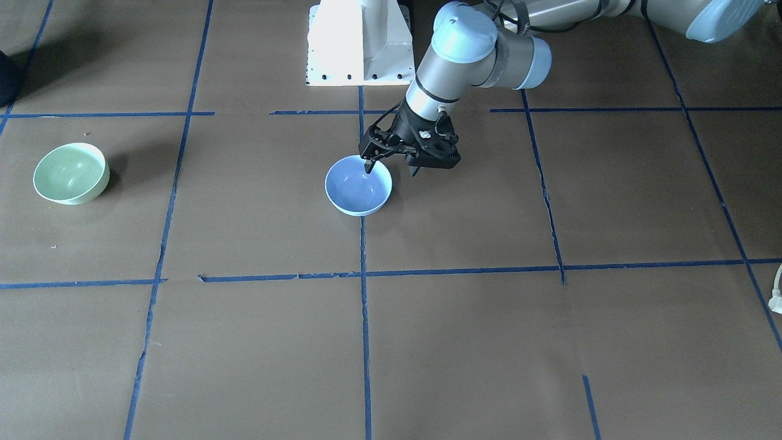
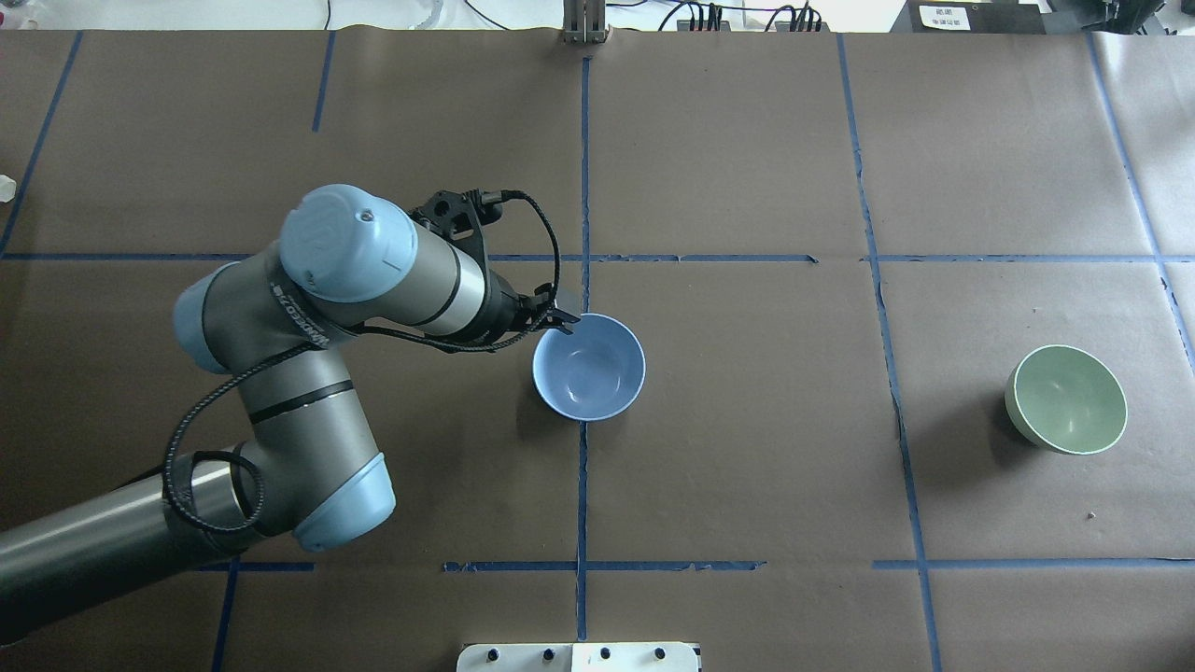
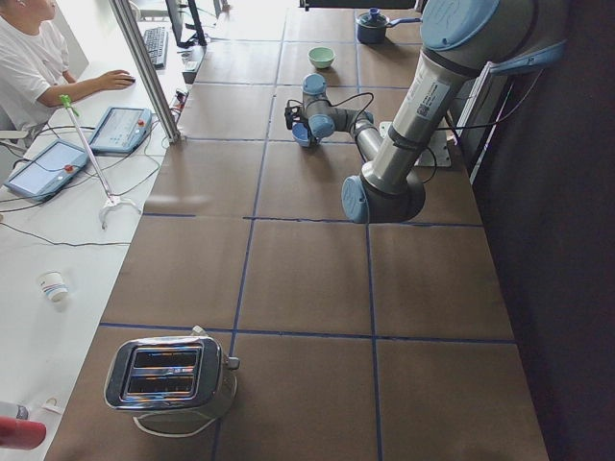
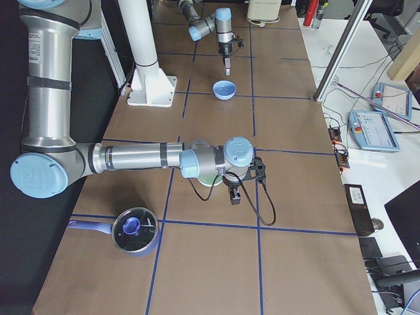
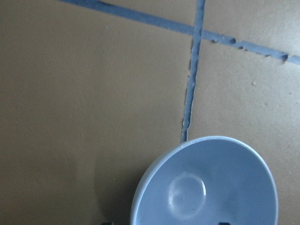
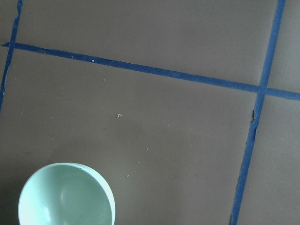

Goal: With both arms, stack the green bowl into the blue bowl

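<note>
The green bowl (image 1: 71, 173) is pale mint, round, smooth and glossy, with no pattern. It sits upright and holds nothing. It stands on the brown table (image 1: 489, 342) far out on the robot's right, inside one square of the blue tape (image 1: 365, 342) grid and touching no line.

The blue bowl (image 1: 358, 185) is the same size and is also upright and holding nothing. It is periwinkle inside and paler outside. It sits at the table's middle on the central tape line, well apart from the green one.

The left gripper (image 1: 391, 170) points down at the blue bowl's rim on the robot's left, jaws spread. One finger (image 1: 368, 166) is over the inside of the bowl and the other is outside the wall. Whether either pad touches the rim cannot be told.

The right gripper (image 4: 234, 195) hangs just beside the green bowl. It shows only in the side view, so whether its jaws are apart or together cannot be told. Its wrist view has the bowl in the lower left corner.

A white pedestal (image 1: 360, 43) stands behind the blue bowl. A lidded pot (image 4: 134, 230) sits at the robot's right end of the table and a toaster (image 3: 171, 375) at its left end.
</note>
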